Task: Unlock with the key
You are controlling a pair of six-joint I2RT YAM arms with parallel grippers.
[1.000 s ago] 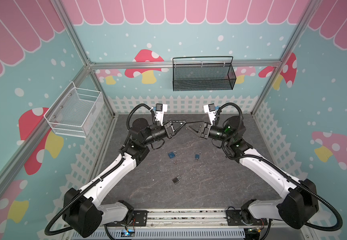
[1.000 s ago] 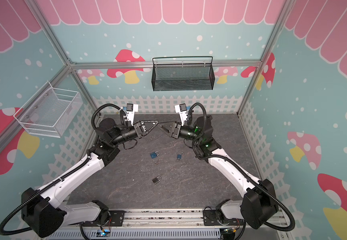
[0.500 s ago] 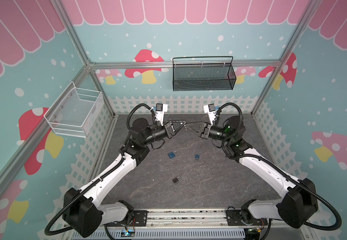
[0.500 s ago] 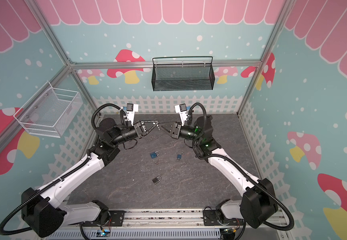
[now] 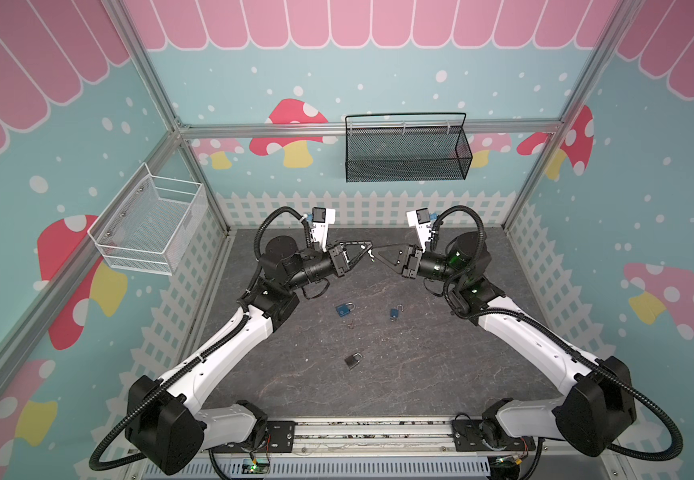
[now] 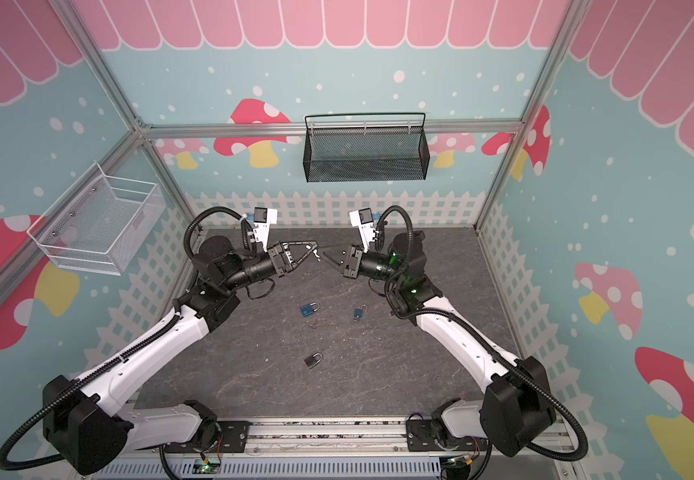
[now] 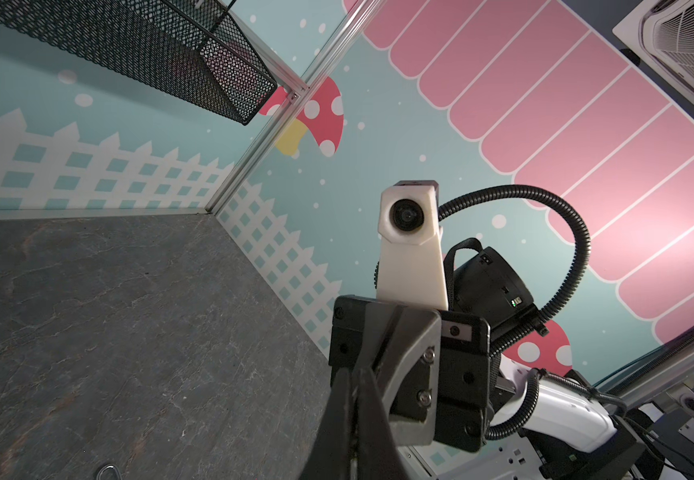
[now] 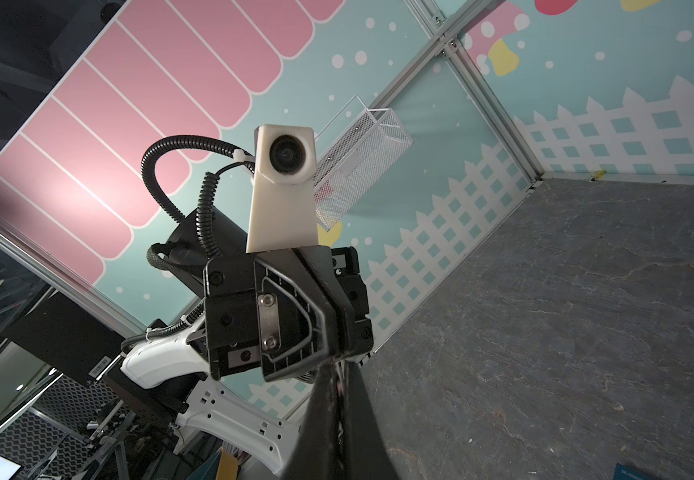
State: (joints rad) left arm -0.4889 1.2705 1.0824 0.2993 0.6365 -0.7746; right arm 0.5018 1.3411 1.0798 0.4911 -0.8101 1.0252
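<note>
Slate tabletop (image 5: 420, 374), padlocks (image 5: 344, 309) lying mid-table | both top views: left gripper (image 5: 365, 249) and right gripper (image 5: 377, 254) meet tip to tip aloft, jaws pinched, key (image 6: 315, 252) at the tips, holder unclear | left wrist: own fingers (image 7: 334, 424) pressed together | right wrist: own fingers (image 8: 320, 419) likewise closed

Lying flat, apart: blue padlock (image 5: 344, 309), smaller blue padlock (image 5: 395, 312), dark padlock (image 5: 353, 360)

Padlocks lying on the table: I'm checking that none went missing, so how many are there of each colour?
Blue padlocks: 2
Black padlock: 1
Total: 3
</note>
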